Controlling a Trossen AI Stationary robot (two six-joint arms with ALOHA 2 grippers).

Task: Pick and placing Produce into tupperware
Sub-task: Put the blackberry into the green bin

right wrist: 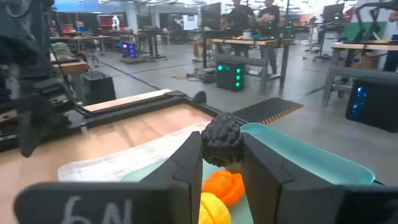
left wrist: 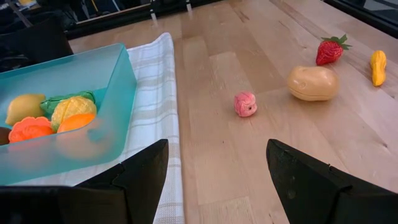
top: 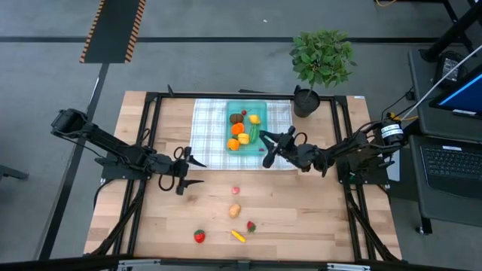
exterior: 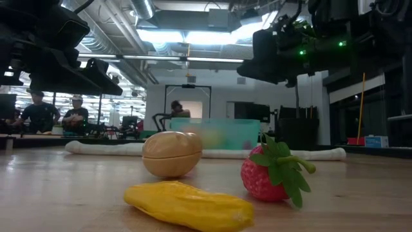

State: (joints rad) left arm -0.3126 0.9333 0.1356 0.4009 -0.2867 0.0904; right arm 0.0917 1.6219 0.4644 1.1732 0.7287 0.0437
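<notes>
The teal tupperware (top: 246,113) sits on a checked cloth and holds an orange, yellow pieces, a green cucumber, a brown kiwi and cherries. A pink piece (top: 236,190), a tan potato (top: 235,211), two strawberries (top: 251,226) (top: 199,236) and a yellow piece (top: 238,235) lie on the bare wood. My right gripper (top: 267,148) hovers by the tupperware's right edge, shut on a dark bumpy ball (right wrist: 222,138). My left gripper (left wrist: 217,180) is open, low over the wood to the left of the cloth, and holds nothing. My right gripper pinches the dark bumpy ball (right wrist: 222,134) between its two fingers (right wrist: 189,162), one on each side of it. The ball is lifted clear, above the tupperware's rim (right wrist: 311,155) and the orange piece (right wrist: 225,185) inside.
A potted plant (top: 320,64) stands at the table's far right, past the cloth (top: 207,128). Black frame rails run along the table's left and right sides. The loose pieces lie toward the near edge, with bare wood (top: 301,203) around them. People sit in the room behind.
</notes>
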